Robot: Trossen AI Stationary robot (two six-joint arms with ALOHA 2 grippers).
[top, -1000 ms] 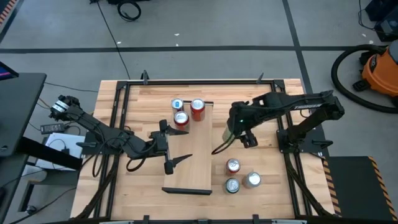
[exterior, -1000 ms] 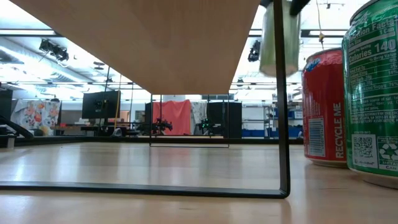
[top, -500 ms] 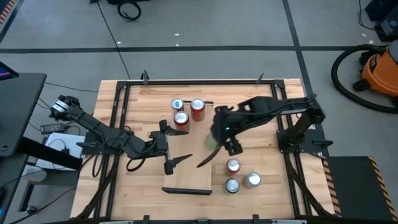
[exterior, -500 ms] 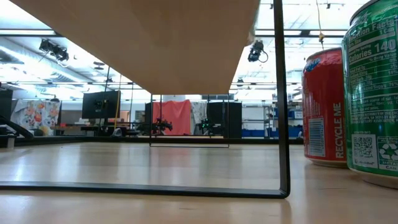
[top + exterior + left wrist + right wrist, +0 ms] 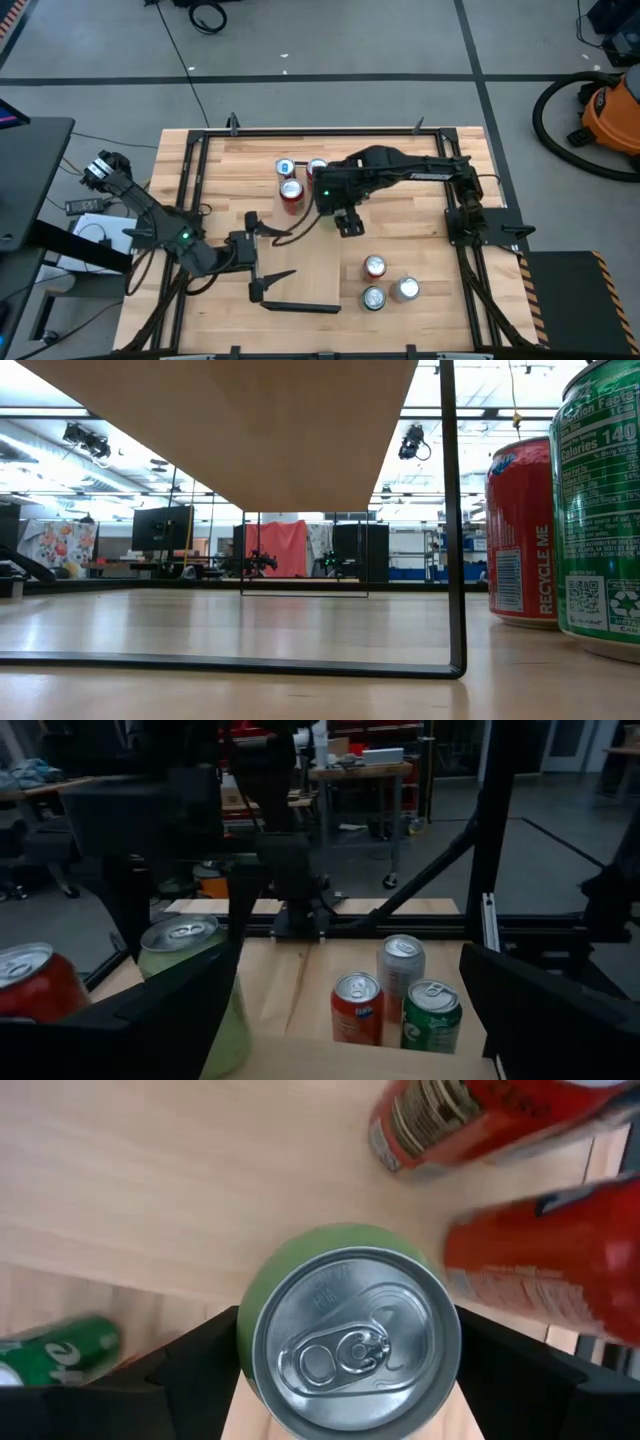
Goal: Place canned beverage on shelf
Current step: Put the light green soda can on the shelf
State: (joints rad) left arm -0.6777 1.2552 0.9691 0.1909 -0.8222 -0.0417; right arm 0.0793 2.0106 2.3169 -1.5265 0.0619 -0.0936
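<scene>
The shelf [image 5: 300, 262] is a light wood plank on dark legs in the middle of the table. My right gripper [image 5: 335, 205] hangs over its far half, shut on a pale green can [image 5: 350, 1342] that stands upright. Three cans stand at the shelf's far end: a blue-topped one [image 5: 286, 167] and two red ones [image 5: 291, 192] [image 5: 317, 168]. My left gripper [image 5: 292, 251] is open over the shelf's left edge, level and pointing toward the pale green can [image 5: 190, 985], with nothing between its fingers. My right gripper pinches the pale green can's side wall [image 5: 250, 1330] just under the rim, one finger [image 5: 190, 1370] on each side. The fingers come from above, slanting down. The can stays upright with its top up; whether its bottom touches the shelf does not show.
Three more cans [image 5: 374, 266] [image 5: 373, 297] [image 5: 405, 290] stand on the tabletop right of the shelf; two of them [image 5: 520, 530] [image 5: 600, 510] fill the low view's right side. The shelf's near half [image 5: 305, 285] is bare. A dark frame [image 5: 190, 200] borders the table.
My right gripper has carried the pale green can toward the table's left, from beside the shelf's right edge to over its far half. My left gripper has swung toward the table's near edge and stays open.
</scene>
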